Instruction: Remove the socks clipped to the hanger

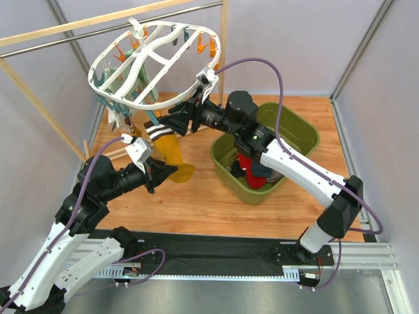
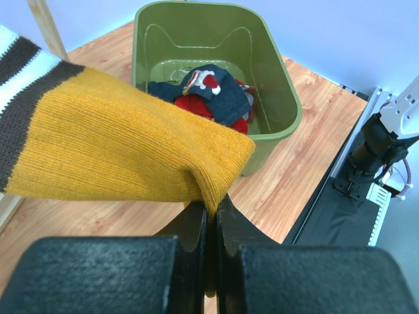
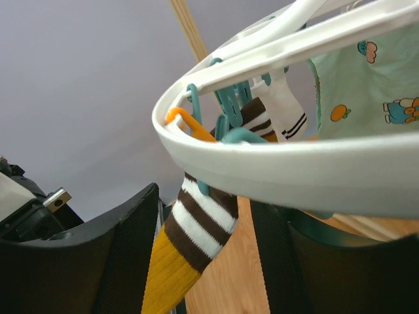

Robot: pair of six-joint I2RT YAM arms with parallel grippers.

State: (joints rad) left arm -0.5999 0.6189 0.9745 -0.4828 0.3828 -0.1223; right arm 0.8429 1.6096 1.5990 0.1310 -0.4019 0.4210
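The left gripper [image 2: 211,204], lower centre, has its jaws pinching the toe of the mustard sock [image 2: 118,144]. The cuff hangs clipped under the hanger [image 3: 294,170], mid-frame. The right gripper [image 3: 204,196], jaws spread, seems to straddle the teal clip [image 3: 229,108]: squeeze it, then pull

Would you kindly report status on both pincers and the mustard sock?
Left pincer shut on lower end of mustard sock. Right pincer open, straddling the striped cuff under the hanger rim. Sock not yet off its teal clip.
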